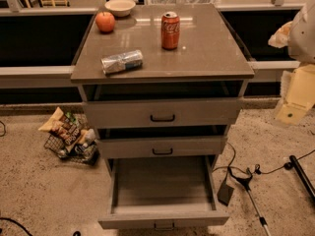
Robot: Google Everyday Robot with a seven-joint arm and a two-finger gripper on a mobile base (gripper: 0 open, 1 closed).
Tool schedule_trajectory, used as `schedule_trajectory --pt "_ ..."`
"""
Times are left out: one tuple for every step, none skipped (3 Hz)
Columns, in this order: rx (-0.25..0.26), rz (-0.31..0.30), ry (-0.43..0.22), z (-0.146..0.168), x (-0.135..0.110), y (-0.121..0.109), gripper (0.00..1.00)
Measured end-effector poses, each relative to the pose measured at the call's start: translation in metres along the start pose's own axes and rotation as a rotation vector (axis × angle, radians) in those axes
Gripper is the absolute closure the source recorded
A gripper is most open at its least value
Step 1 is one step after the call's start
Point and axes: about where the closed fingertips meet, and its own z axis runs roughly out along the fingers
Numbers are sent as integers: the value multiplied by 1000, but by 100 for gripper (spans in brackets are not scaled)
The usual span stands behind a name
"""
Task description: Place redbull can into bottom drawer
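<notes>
My claw (291, 113) hangs right of the surface (206, 53); it is wide open. Redbull can (122, 62) lies toppled far left; bottom drawer (162, 186), below-left, stands open to receive it.

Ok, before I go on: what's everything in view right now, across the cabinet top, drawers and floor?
Slim dented metal redbull can: one, silver and blue, lying on its side, front left of the cabinet top.
Upright Coca-Cola can: one, red, middle of the top.
Round apple: one, orange-red, back left.
Shallow bowl: one, white, back edge, right of the apple.
Shallower drawers: two, grey-brown, slightly open.
Deep bottom drawer: one, grey-brown, pulled far out, nothing inside.
Wire basket of snack bags: one, dark, floor left.
Cables: black, floor right.
Gripper: one, cream, right edge, away from the can.
</notes>
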Motion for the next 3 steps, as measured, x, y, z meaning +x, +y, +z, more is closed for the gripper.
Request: schedule_trajectory --pt "0 0 0 0 0 0 0" --pt "0 -64 -43 10 -27 -19 0" --pt "6 -189 -139 26 -78 -52 0"
